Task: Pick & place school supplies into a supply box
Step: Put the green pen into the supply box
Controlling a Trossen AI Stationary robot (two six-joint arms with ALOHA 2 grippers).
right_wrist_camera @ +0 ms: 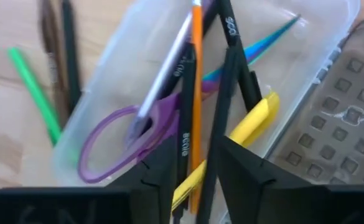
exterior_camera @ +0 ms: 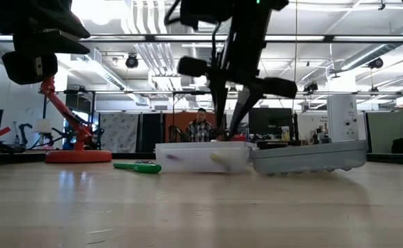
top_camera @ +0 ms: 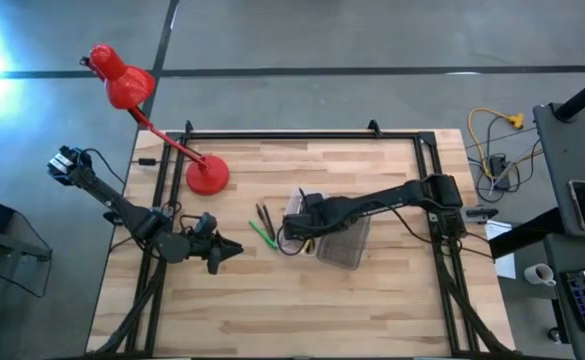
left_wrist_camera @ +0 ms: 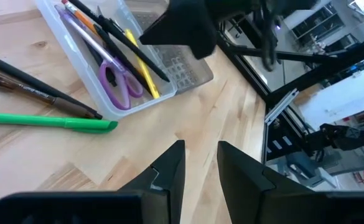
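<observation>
My right gripper (right_wrist_camera: pixel 194 168) hangs over the box (right_wrist_camera: pixel 116 46), fingers slightly apart around a black pen and an orange pencil (right_wrist_camera: pixel 196 74); whether it grips them I cannot tell. They could tip out. Left gripper (left_wrist_camera: pixel 200 165), part open and empty, waits nearby.

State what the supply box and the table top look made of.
Supply box: likely clear, glossy plastic, since the pens and scissors show through its walls. Table: light wood, apparently butcher-block, with visible plank seams, grain and a satin sheen.
</observation>
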